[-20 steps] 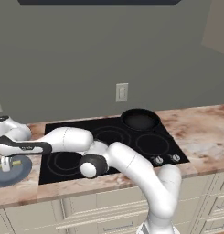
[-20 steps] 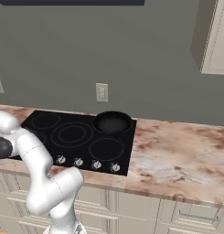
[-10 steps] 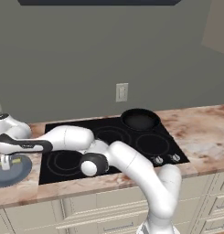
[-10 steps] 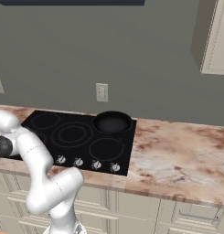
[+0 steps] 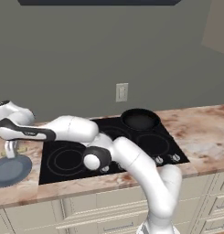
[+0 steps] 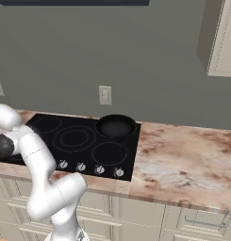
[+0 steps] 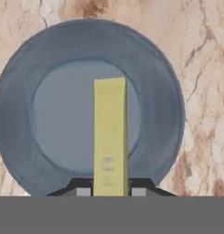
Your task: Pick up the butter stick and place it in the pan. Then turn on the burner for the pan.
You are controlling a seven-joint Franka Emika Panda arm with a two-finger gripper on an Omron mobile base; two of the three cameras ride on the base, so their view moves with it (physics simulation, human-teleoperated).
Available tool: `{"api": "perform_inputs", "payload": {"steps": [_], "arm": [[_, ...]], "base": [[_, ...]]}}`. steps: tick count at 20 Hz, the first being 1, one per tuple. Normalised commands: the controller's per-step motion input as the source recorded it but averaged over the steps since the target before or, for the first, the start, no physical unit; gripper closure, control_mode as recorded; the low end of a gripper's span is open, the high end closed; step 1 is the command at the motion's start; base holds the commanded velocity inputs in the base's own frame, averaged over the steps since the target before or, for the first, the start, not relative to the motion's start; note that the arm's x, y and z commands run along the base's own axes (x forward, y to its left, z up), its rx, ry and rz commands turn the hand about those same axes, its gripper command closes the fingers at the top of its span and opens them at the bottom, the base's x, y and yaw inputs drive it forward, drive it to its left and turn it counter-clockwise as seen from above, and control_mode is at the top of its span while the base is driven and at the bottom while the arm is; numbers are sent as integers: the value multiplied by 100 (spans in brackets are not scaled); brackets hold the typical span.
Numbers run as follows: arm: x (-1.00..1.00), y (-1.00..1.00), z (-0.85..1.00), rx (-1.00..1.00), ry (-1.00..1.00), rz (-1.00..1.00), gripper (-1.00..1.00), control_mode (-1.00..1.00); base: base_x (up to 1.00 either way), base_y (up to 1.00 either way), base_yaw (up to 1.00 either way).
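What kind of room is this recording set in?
A rendered home kitchen, most likely: a black cooktop with knobs is set in a marble-look counter, a black pan sits on a rear burner, and cabinet drawers run below.

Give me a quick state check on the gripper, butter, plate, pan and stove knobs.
gripper: shut on the butter stick, over the plate.
butter stick: held between the fingertips, sticking out over the plate.
plate: blue-grey, flat on the counter, nothing else on it.
pan: upright on the stove's back right burner, empty.
stove knobs: row along the front edge; too small to read their setting.
burners: dark, no glow visible.
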Motion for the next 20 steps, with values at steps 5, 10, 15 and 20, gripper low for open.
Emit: {"api": "perform_inputs", "payload": {"steps": [5, 10, 15, 20], "arm": [[-7, -65, 38, 0, 0, -14, 100, -100], [-6, -74, 36, 0, 0, -14, 100, -100], [-15, -87, 22, 0, 0, -12, 100, -100], [-17, -80, 1, 0, -8, -12, 100, -100]], "base": [[0, 0, 0], [0, 0, 0], [0, 0, 0], [0, 0, 0]]}}
